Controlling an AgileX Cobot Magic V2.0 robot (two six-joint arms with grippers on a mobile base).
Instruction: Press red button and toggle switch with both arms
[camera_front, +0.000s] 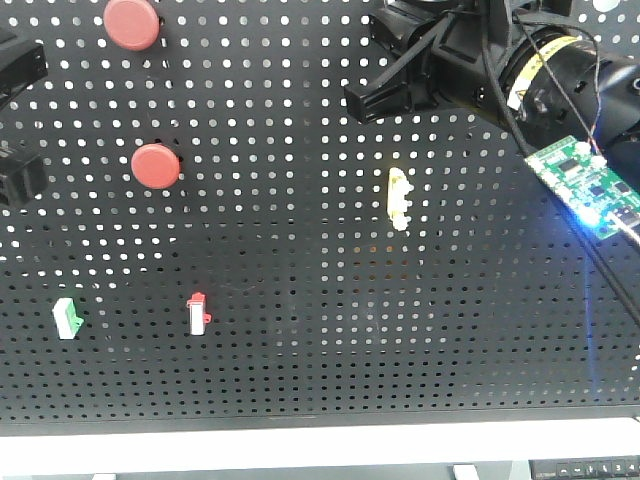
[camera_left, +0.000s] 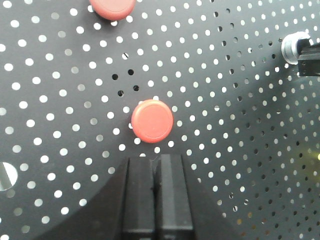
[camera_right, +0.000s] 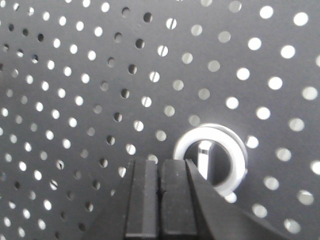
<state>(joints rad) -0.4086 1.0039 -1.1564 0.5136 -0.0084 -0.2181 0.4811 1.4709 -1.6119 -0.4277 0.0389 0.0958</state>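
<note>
Left pincer (camera_left: 155, 161), closed, just below red button (camera_left: 152, 120) — black pegboard (camera_left: 240, 165) behind.

No words or numbers can be read in any view. In the front view, a yellow sticker (camera_front: 548, 55) at the upper right has dark marks on it, but they are too small and blurry to make out. The green circuit board (camera_front: 585, 185) at the right edge has tiny white print that is also too small. The keys of the keyboard (camera_front: 590, 468) in the lower right corner are too small to read.
</note>
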